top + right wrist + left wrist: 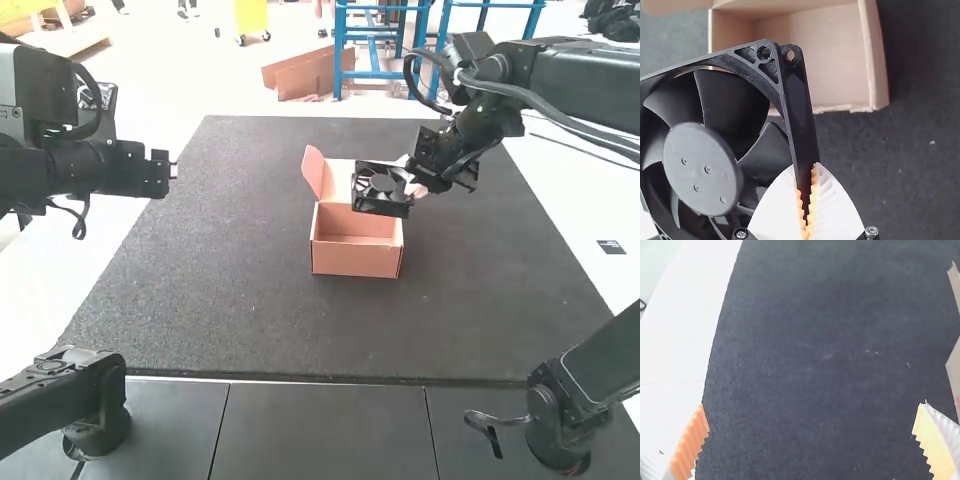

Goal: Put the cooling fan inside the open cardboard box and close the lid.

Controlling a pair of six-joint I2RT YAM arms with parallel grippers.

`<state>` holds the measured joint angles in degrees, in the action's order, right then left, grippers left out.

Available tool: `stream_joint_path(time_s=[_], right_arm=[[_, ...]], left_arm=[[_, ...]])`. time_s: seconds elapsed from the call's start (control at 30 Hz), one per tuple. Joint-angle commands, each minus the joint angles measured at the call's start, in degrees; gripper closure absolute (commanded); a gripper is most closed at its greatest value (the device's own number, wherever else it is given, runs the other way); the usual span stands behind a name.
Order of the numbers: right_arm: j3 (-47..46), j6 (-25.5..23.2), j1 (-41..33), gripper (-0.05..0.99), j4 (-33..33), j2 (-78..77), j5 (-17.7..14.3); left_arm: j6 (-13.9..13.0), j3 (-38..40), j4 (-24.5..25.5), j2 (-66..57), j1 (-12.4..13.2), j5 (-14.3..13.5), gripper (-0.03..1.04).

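High view: cardboard box (357,245) sits mid-mat, open side up. Its lid (321,176) stands up at the far left corner. Right gripper (420,183) is clamped on the cooling fan (382,190). The fan hangs tilted over the box's far right rim and hides that corner. Fan looks just clear of the rim, but can't confirm contact from this angle. The right arm comes in from the far right of the black mat (220,260), its wrist past the box's right wall. Left gripper (166,171) hovers at the mat's left edge, well apart from the box. Both arm bases sit on the grey panel (320,430) at the near edge of the table. White table (560,250) shows on both sides of the mat.

Left wrist view: the jaws stand wide with nothing between them. One orange pad (690,445) is over the mat's border with the white table, the other is over the mat. A sliver of cardboard pokes in at the frame edge, near that second pad.

Right wrist view: white ribbed fingers (835,205) pinch one side wall of the fan frame, with the orange pads tight on the black plastic. Hub and blades face the camera. The fan blocks much of the box. Behind it are the box's inner floor, one side wall and bare mat beyond that wall. The fan is above the box, not inside it.
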<state>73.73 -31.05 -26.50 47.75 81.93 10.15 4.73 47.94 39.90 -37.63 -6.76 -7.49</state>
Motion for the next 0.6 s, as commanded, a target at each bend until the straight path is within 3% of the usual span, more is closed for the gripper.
stream_joint_path(time_s=[0.0,0.2,0.33,0.57], right_arm=[[3.8,-3.9,-1.7,0.94,-2.4,2.3,0.9],[4.8,-4.5,-3.1,0.94,-6.9,7.9,0.4],[4.8,-1.6,-3.3,0.94,-9.9,11.4,-3.8],[4.7,1.0,-2.9,0.94,-14.3,17.1,-6.8]], left_arm=[[-0.5,-0.7,0.4,1.7,-0.1,0.4,0.04],[-0.4,-1.4,0.9,2.9,0.0,0.1,0.04],[-0.3,-1.4,0.6,2.8,0.1,0.0,0.04],[-0.3,-1.3,0.0,2.9,0.1,-0.3,0.04]])
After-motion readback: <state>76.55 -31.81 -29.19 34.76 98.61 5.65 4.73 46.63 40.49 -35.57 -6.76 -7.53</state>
